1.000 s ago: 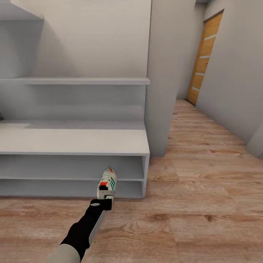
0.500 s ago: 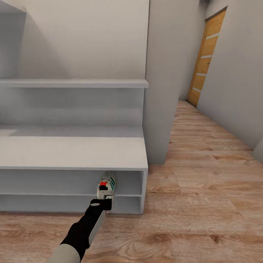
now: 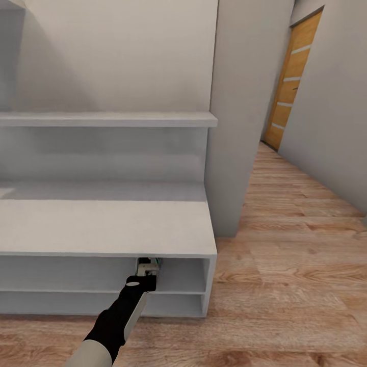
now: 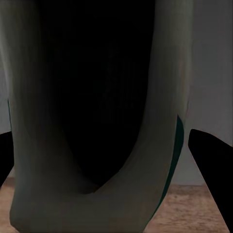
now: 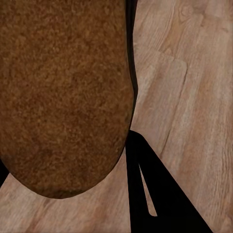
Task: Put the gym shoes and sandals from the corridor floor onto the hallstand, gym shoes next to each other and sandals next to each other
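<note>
Low in the frame, the left gripper, jaws holding 1 shoe, risks jamming it under the rack top.

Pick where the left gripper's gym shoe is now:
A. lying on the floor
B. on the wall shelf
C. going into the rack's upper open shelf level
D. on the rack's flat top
C: the left gripper holds the gym shoe mostly hidden under the hallstand top, inside the upper opening.
</note>
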Controlling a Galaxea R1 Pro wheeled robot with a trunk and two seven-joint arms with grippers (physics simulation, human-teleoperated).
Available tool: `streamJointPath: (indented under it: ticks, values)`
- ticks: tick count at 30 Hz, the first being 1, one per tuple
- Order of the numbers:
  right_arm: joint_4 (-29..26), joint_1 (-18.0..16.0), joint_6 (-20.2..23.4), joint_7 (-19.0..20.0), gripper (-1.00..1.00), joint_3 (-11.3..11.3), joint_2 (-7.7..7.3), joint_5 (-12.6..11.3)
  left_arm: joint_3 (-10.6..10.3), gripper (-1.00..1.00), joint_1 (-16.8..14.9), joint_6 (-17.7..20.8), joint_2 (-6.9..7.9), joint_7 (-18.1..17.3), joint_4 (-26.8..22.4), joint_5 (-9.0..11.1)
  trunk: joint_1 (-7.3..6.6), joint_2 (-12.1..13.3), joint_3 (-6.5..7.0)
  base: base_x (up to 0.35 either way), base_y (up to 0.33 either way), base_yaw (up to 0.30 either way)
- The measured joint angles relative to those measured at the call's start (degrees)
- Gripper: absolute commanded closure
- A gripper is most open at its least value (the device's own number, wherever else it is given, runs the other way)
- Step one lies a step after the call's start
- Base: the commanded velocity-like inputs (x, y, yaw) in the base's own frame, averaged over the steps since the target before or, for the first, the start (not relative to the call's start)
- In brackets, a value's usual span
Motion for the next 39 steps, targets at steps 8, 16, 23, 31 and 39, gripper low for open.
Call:
streamJointPath:
  ticks: [8,16,23,31,39]
  values:
    - [0.0,0.0,0.0,0.0,1.00,0.0,0.00,0.0,0.1,1.00,0.0,0.1,0.01,0.0,0.0,-0.1,-0.03,0.0,0.00,0.121,0.001,0.000]
    - [0.0,0.0,0.0,0.0,1.00,0.0,0.00,0.0,0.0,1.00,0.0,0.0,0.01,0.1,0.0,-0.1,0.00,0.0,0.00,0.043,0.000,0.000]
    - [0.0,0.0,0.0,0.0,1.00,0.0,0.00,0.0,0.0,1.00,0.0,0.0,0.01,0.1,0.0,-0.1,0.00,0.0,0.00,0.002,0.000,0.000]
    - [0.0,0.0,0.0,0.0,1.00,0.0,0.00,0.0,0.1,-1.00,0.0,0.2,0.03,0.1,1.1,-0.2,0.01,0.0,-0.01,0.000,0.000,0.000]
    - [0.0,0.0,0.0,0.0,1.00,0.0,0.00,0.0,0.1,-1.00,0.0,0.1,0.12,0.1,1.1,-0.2,0.01,0.0,-0.01,0.000,0.000,0.000]
